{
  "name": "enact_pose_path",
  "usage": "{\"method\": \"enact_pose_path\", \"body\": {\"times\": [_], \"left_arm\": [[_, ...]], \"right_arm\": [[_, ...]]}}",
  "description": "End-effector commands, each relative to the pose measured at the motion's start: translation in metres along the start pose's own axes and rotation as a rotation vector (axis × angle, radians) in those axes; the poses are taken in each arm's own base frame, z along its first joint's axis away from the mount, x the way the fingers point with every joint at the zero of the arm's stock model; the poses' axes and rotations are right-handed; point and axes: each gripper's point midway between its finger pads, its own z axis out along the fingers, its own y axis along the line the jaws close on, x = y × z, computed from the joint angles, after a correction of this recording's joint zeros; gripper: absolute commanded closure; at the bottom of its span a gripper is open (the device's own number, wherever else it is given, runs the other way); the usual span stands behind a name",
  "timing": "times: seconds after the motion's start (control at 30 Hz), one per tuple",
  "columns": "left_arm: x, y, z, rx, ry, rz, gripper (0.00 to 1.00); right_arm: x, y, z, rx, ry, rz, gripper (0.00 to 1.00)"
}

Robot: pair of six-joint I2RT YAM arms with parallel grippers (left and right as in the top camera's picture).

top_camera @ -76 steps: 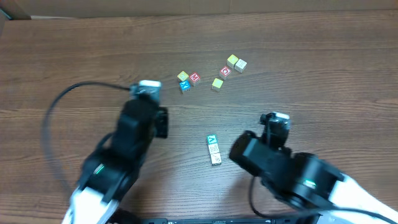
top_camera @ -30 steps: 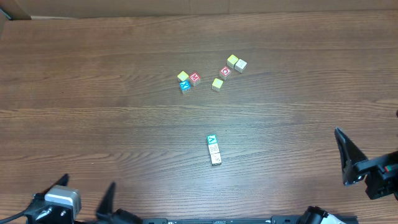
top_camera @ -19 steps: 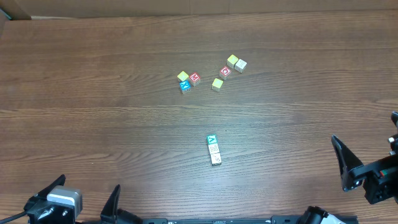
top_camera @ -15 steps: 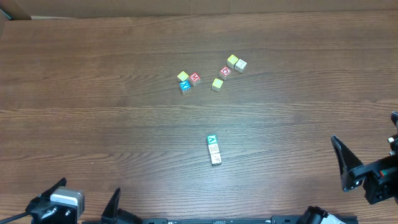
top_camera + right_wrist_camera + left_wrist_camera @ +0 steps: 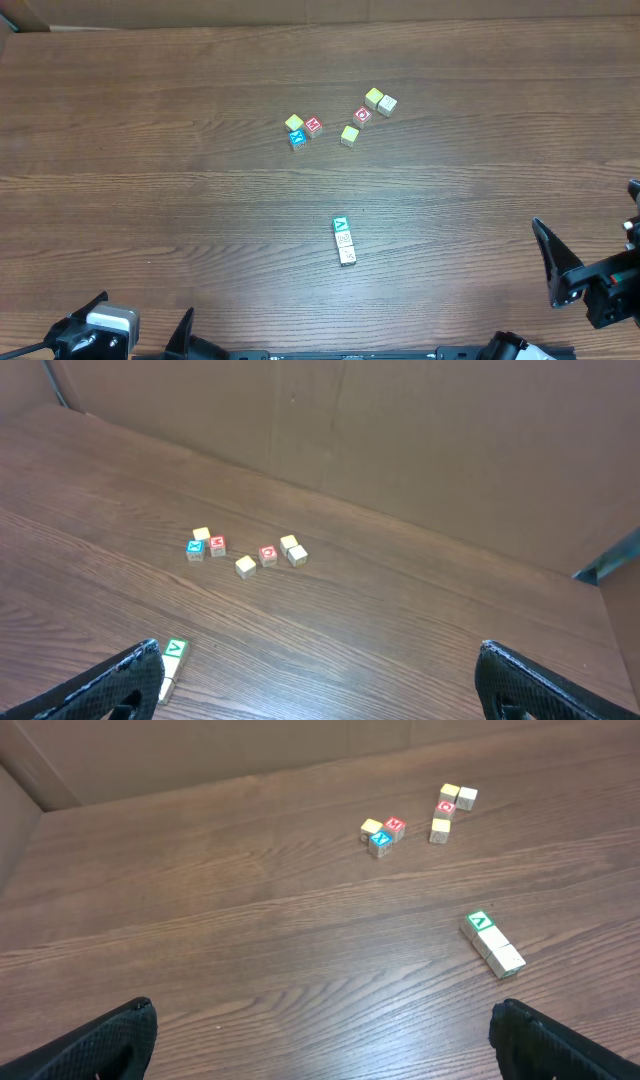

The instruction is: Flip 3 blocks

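The three blocks (image 5: 344, 241) touch in a row near the middle of the table (image 5: 150, 150). Your left gripper (image 5: 325, 1040) and right gripper (image 5: 340, 680) hang by the near edge, fingers spread wide and empty, probably so you can look.

this looks like a robot test room, not a home. a big dark brown table (image 5: 150, 200) with a wood look fills the view. plain brown cardboard walls (image 5: 450, 440) stand along its far side and its left side, like a box put up round the work spot. two black robot claws sit at the near edge. the left gripper (image 5: 320, 1055) is at the near left and the right gripper (image 5: 330, 695) is at the near right. three letter blocks (image 5: 345, 242) lie in a short row on the table. a few coloured cubes (image 5: 340, 120) lie farther away, like toys set out for the robot.
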Motion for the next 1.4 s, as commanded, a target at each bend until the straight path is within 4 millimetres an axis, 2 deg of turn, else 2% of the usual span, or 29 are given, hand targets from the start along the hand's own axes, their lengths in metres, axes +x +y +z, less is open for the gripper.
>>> {"method": "enact_pose_path", "body": {"times": [0.0, 0.8, 1.03, 1.2, 1.37], "left_arm": [[0.001, -0.002, 0.001, 0.008, 0.006, 0.021, 0.00], [0.001, -0.002, 0.001, 0.008, 0.006, 0.021, 0.00], [0.001, -0.002, 0.001, 0.008, 0.006, 0.021, 0.00], [0.001, -0.002, 0.001, 0.008, 0.006, 0.021, 0.00], [0.001, -0.002, 0.001, 0.008, 0.006, 0.021, 0.00]], "right_arm": [[-0.002, -0.001, -0.002, -0.004, -0.008, 0.001, 0.00], [-0.002, -0.002, -0.002, 0.001, -0.008, -0.006, 0.00], [0.002, -0.012, -0.003, 0.066, 0.011, 0.061, 0.00], [-0.013, -0.025, -0.012, 0.127, -0.067, 0.217, 0.00], [-0.031, -0.026, -0.036, 0.118, -0.202, 0.324, 0.00]]}}
